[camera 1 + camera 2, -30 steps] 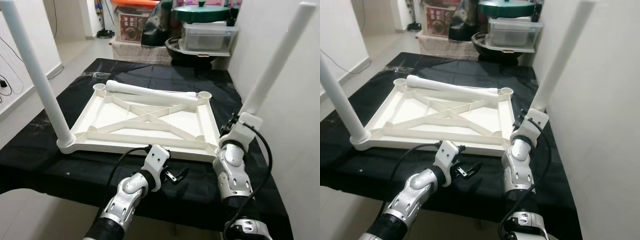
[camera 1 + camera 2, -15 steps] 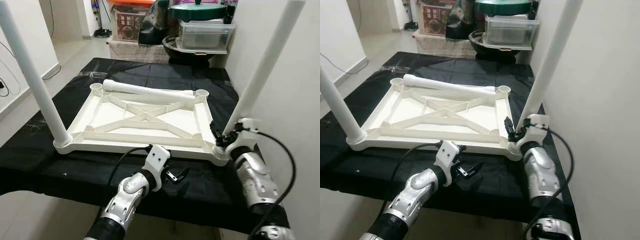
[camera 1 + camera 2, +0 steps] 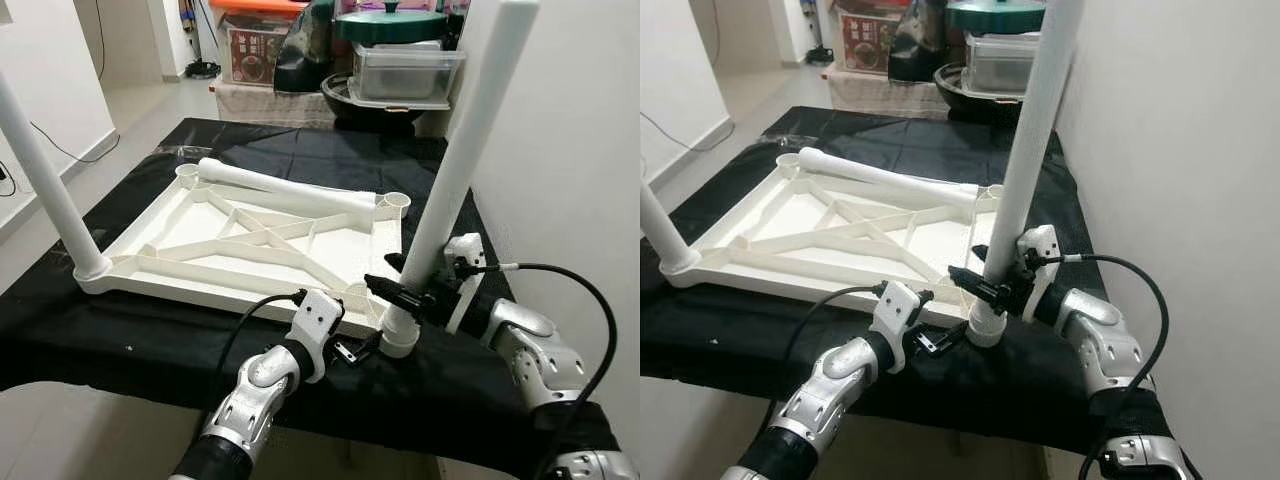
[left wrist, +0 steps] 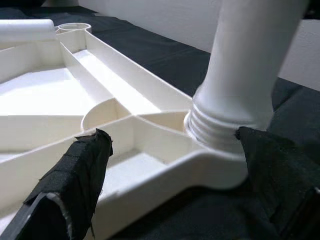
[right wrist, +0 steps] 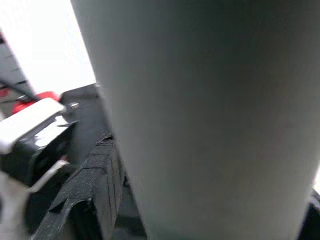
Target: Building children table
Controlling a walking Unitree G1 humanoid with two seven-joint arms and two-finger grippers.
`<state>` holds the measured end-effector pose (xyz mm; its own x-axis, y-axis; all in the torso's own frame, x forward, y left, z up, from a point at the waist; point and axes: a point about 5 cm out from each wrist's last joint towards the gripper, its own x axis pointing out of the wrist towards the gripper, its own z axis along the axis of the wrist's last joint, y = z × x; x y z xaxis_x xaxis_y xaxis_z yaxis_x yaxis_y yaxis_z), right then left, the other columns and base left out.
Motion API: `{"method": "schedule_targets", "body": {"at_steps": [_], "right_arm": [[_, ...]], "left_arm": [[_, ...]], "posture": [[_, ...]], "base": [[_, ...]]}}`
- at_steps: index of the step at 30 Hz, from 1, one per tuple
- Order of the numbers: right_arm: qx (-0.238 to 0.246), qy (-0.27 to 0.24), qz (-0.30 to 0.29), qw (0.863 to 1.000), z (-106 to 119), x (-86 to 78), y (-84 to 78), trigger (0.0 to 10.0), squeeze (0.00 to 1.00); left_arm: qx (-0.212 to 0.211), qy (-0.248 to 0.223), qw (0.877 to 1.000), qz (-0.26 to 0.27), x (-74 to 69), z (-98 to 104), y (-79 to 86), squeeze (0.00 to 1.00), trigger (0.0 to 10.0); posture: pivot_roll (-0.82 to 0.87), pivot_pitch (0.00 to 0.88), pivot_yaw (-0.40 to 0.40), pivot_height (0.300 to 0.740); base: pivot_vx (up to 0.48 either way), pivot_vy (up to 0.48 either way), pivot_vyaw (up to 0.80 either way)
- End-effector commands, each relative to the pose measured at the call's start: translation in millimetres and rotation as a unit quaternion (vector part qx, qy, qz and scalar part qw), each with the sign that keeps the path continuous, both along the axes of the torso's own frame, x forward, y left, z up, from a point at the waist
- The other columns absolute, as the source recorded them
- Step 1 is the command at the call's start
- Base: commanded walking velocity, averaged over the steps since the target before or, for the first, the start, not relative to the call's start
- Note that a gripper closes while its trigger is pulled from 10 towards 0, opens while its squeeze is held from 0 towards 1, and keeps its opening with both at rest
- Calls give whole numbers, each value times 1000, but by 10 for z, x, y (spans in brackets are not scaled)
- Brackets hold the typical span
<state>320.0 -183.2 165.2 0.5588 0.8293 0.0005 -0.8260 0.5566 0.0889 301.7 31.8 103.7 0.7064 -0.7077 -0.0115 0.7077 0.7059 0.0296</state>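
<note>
Tabletop (image 3: 190, 240), upside down on the black cloth (image 3: 110, 340), is carrying 1 leg (image 3: 45, 180) upright in its near left corner socket, and that part is unchanged apart from sliding toward my left in the head views, which I put down to the frame turning on the cloth rather than my head moving. A loose leg (image 3: 290, 190) is lying across the far edge, as it was 1.0 s ago. My left gripper (image 3: 350, 352) is just in front of the near right corner with its fingers spread apart, empty, in much the same pose as before. Further right is the real change: 1.0 s ago my right gripper (image 3: 405, 290) was at the second leg (image 3: 455, 180), which already stood in the corner socket; now that leg is standing nearly upright with its threaded base (image 4: 215, 127) still sitting in the corner socket. My right gripper is clamping the leg low down. I judge the leg is seated but may need twisting home, leaving 2 far sockets to fill.
</note>
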Motion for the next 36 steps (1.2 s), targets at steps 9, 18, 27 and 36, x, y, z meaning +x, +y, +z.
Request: {"method": "schedule_targets", "body": {"at_steps": [9,18,27,36], "right_arm": [[44,-12,-132,990,-30,197,39,0,0],[16,8,-638,770,-158,221,-465,0,0],[35,38,-746,663,-238,26,-266,0,0],[44,-20,-681,731,-154,163,-112,10000,365]], "left_arm": [[5,10,1000,0,12,-38,20,0,10000],[5,12,1000,1,20,-41,29,0,10000],[5,14,1000,-1,25,-46,26,0,10000],[3,14,1000,1,21,-48,22,0,10000]], "posture": [[72,0,-43,740],[67,0,-40,740],[55,0,-34,740],[54,0,-40,740]], "base": [[0,0,0],[0,0,0],[0,0,0],[0,0,0]]}}
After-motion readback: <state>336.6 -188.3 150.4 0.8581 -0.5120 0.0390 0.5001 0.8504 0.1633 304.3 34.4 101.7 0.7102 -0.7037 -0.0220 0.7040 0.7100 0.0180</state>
